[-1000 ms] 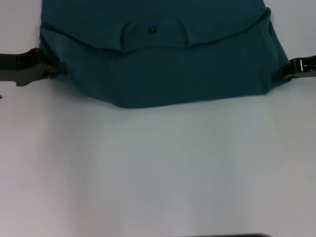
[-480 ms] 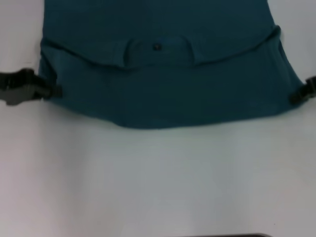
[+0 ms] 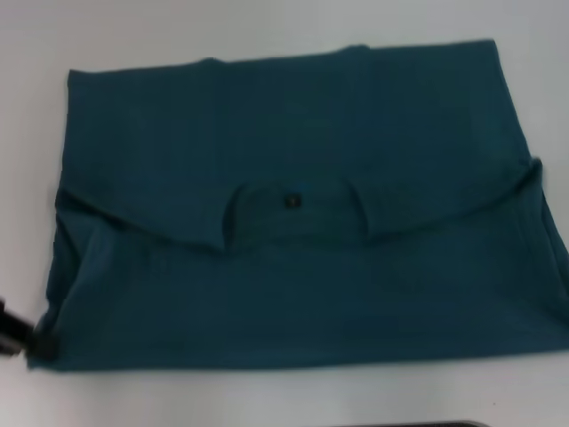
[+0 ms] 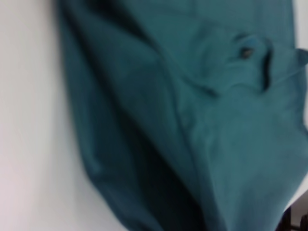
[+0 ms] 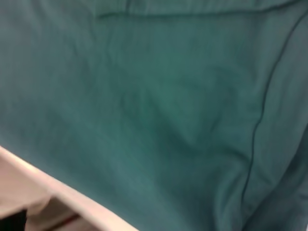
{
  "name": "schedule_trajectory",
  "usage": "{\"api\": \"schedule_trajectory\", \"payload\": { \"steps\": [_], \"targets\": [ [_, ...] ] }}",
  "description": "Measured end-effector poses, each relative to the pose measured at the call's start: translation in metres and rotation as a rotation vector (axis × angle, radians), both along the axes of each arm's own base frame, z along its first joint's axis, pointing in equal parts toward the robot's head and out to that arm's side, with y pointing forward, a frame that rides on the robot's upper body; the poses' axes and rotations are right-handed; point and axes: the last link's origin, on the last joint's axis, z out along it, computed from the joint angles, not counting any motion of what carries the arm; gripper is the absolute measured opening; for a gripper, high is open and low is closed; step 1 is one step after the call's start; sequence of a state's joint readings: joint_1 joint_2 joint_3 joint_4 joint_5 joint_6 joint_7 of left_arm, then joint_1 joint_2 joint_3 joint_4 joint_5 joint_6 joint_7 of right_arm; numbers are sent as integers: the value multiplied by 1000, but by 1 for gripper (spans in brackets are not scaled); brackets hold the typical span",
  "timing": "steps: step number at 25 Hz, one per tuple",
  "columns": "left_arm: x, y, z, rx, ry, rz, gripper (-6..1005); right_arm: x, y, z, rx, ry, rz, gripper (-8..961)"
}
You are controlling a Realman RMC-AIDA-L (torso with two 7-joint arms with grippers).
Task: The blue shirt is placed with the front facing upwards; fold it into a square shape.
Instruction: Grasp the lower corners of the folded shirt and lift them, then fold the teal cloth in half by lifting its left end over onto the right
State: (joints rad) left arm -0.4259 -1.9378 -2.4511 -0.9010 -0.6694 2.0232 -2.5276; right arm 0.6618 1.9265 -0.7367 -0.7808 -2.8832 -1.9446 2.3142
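The blue shirt [image 3: 293, 267] lies folded on the white table [image 3: 267, 396] as a wide teal rectangle. Its collar and small black neck label [image 3: 292, 201] show at the middle, above a curved fold line. My left gripper [image 3: 20, 334] sits at the shirt's near left corner, touching the cloth and shut on it; only its dark tip shows at the picture's edge. The left wrist view shows bunched folds of the shirt [image 4: 192, 120] with the label [image 4: 247, 52]. The shirt's cloth [image 5: 154, 106] fills the right wrist view. My right gripper is out of view.
White table shows as a strip beyond the shirt [image 3: 267, 27] and a narrow band in front of it. A dark edge [image 3: 409, 424] runs along the bottom of the head view. The shirt's right side runs to the picture's right edge.
The shirt has slid toward me and now lies flatter and wider. My left gripper moved nearer with the shirt's corner. The right gripper has left the head view.
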Motion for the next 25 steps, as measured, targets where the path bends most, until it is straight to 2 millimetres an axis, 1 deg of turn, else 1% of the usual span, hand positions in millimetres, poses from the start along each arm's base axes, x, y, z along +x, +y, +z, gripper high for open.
{"api": "schedule_trajectory", "payload": {
  "steps": [3, 5, 9, 11, 12, 13, 16, 19, 20, 21, 22, 25],
  "targets": [
    [-8, -16, 1, -29, 17, 30, 4, 5, -15, -4, -70, -5, -22, 44],
    [-11, -23, 0, -47, 22, 43, 4, 8, -20, -5, -80, -10, -35, 45],
    [-11, -25, -3, -63, 19, 40, 4, 9, -23, -8, -90, 4, -38, 47],
    [-8, -22, -4, -65, 14, 24, 4, 2, -17, -11, -73, 48, 1, 48],
    [-5, -20, -5, -63, 8, 9, 4, 2, -17, -11, -73, 48, 1, 49],
    [-2, -17, -5, -54, -7, -11, 4, -3, -13, -12, -57, 84, 23, 49],
    [9, -5, 3, 15, -82, -85, 4, -19, 3, -8, 43, 212, 97, 51],
    [18, 10, 18, 117, -147, -120, 4, -34, 23, 6, 199, 325, 145, 52],
    [18, 10, 18, 117, -147, -120, 4, -37, 29, 10, 247, 349, 149, 53],
    [25, 27, 30, 199, -175, -122, 4, -39, 35, 13, 296, 361, 149, 53],
    [27, 31, 33, 220, -180, -118, 4, -40, 42, 16, 346, 368, 147, 54],
    [35, 52, 44, 307, -184, -97, 4, -38, 53, 20, 435, 359, 135, 56]
  ]
}}
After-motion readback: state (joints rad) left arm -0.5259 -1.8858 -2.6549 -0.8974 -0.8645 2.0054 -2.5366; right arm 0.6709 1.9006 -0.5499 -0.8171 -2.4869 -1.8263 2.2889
